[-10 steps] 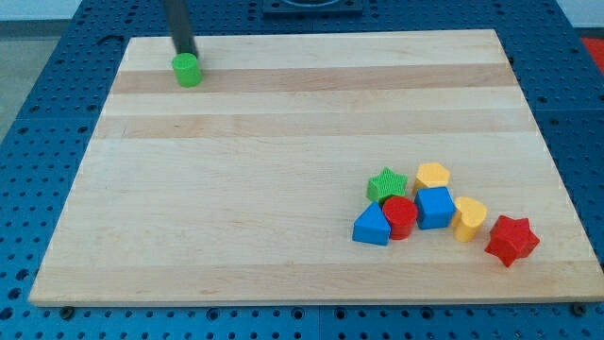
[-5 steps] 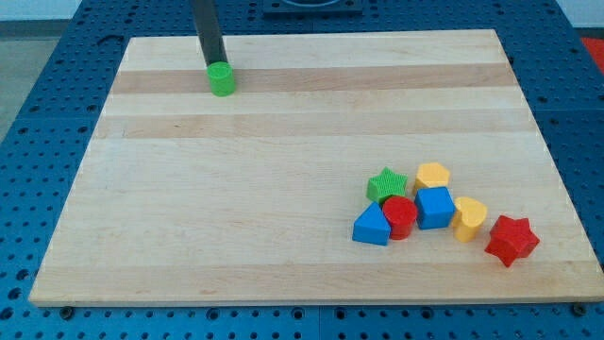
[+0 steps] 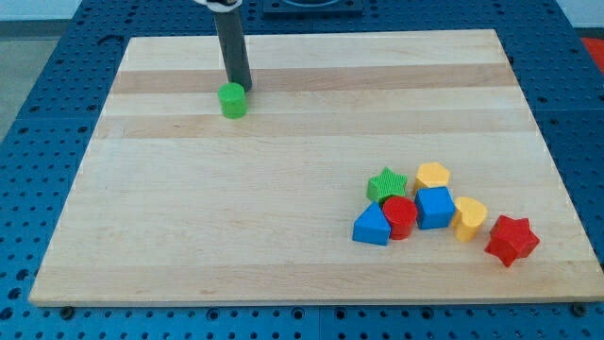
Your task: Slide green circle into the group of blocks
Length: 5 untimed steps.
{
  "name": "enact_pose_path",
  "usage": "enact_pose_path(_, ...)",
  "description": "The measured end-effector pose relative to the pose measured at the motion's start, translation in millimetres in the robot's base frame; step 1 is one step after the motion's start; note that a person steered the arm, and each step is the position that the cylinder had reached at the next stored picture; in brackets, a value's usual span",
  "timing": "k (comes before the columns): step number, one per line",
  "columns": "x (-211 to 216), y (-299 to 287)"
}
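The green circle (image 3: 232, 100) sat on the wooden worktop (image 3: 283, 208) in its upper left part, not far below the top edge and well apart from everything else. The rod came down from the view's top, and my tip (image 3: 242, 91) rested just behind the circle on its upper right side, touching it or very nearly so. There was no gripper on this arm at all, only the straight dark rod, so nothing was held or clamped.

The group of blocks lay far away toward the bottom right corner. A green star (image 3: 386, 184) and a yellow hexagon (image 3: 433, 175) formed the back of the cluster. In front of them stood a red cylinder (image 3: 400, 216), pressed between a blue triangle (image 3: 372, 227) on its left and a blue cube (image 3: 435, 207) on its right. A yellow heart (image 3: 469, 217) stood just right of the cube, and a red star (image 3: 511, 239) stood a little apart, nearest the right edge.

Around the worktop ran a blue perforated table (image 3: 38, 113).
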State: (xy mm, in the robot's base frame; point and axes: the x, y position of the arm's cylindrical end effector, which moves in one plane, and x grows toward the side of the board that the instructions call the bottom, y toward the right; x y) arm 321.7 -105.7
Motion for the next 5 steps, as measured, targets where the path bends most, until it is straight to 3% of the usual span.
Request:
enact_pose_path(3,82,-37)
enact_pose_path(4,98,-80)
enact_pose_path(5,121,-74)
